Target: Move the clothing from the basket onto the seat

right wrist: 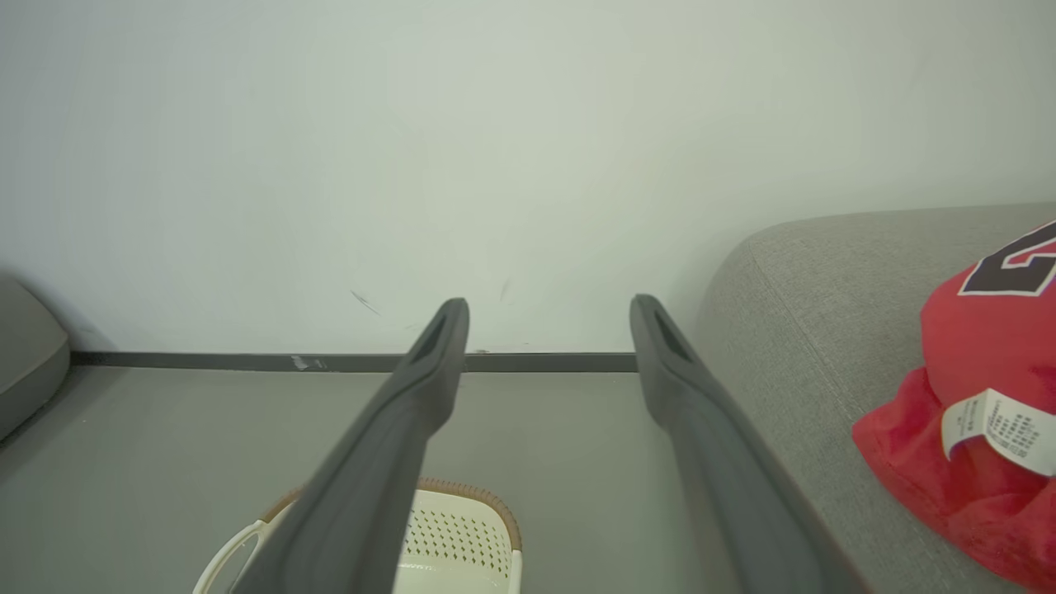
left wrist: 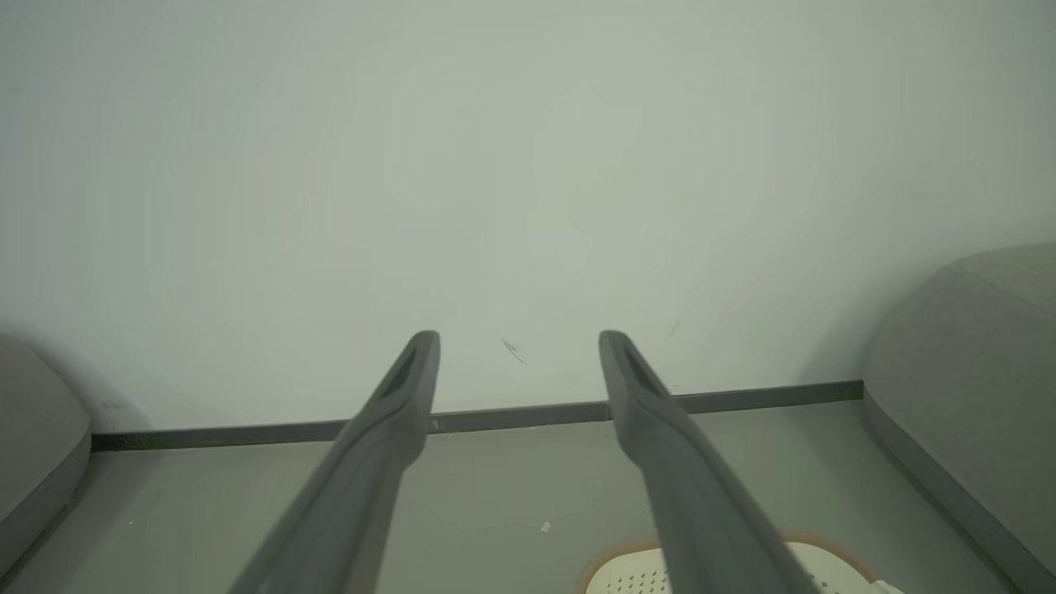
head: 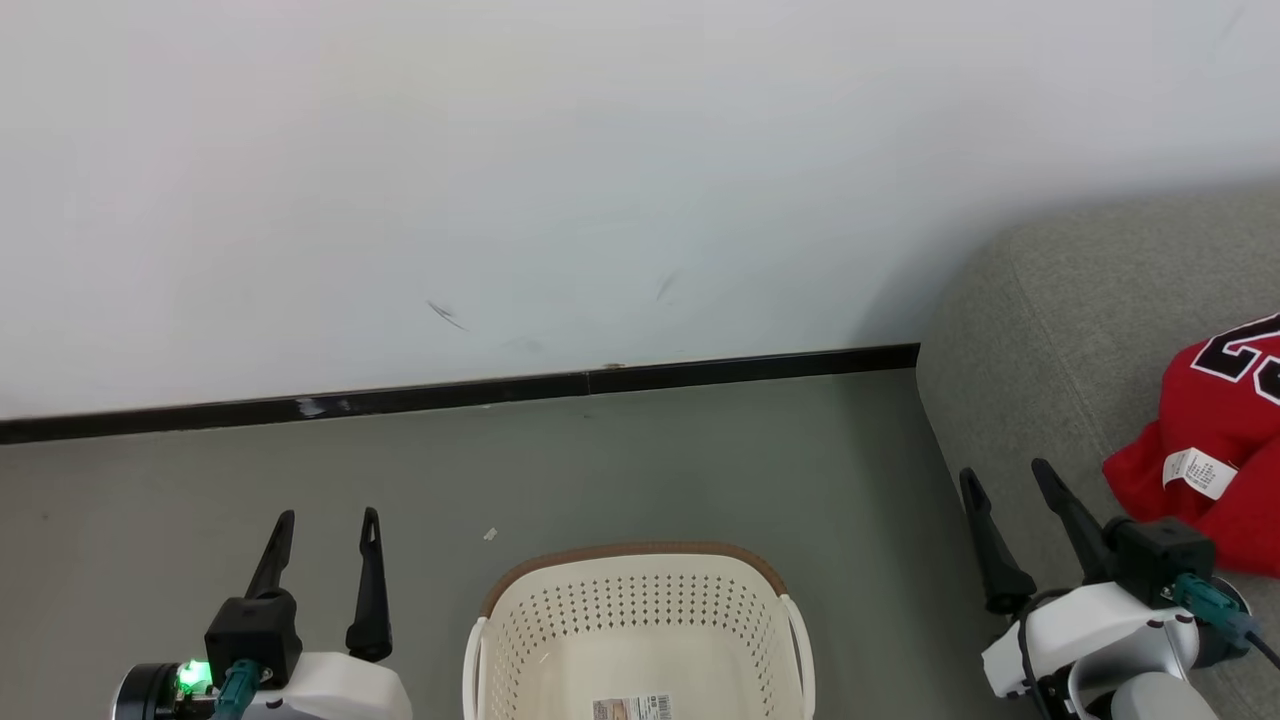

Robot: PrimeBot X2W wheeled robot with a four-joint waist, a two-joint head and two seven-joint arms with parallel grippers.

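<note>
The red clothing (head: 1215,450), a jersey with black numerals and a white tag, lies bunched on the grey seat (head: 1060,330) at the right; it shows too in the right wrist view (right wrist: 973,412) on the seat (right wrist: 808,297). The cream basket (head: 640,620) stands on the floor at bottom centre, and what shows of its inside holds only a label. My left gripper (head: 326,530) is open to the basket's left, holding nothing. My right gripper (head: 1008,480) is open over the seat's front edge, just left of the clothing, not touching it.
A white wall (head: 500,180) with a dark baseboard (head: 450,395) runs behind the grey floor (head: 650,460). A small scrap (head: 490,535) lies on the floor. Another grey cushion edge (left wrist: 37,445) shows at the far left of the left wrist view.
</note>
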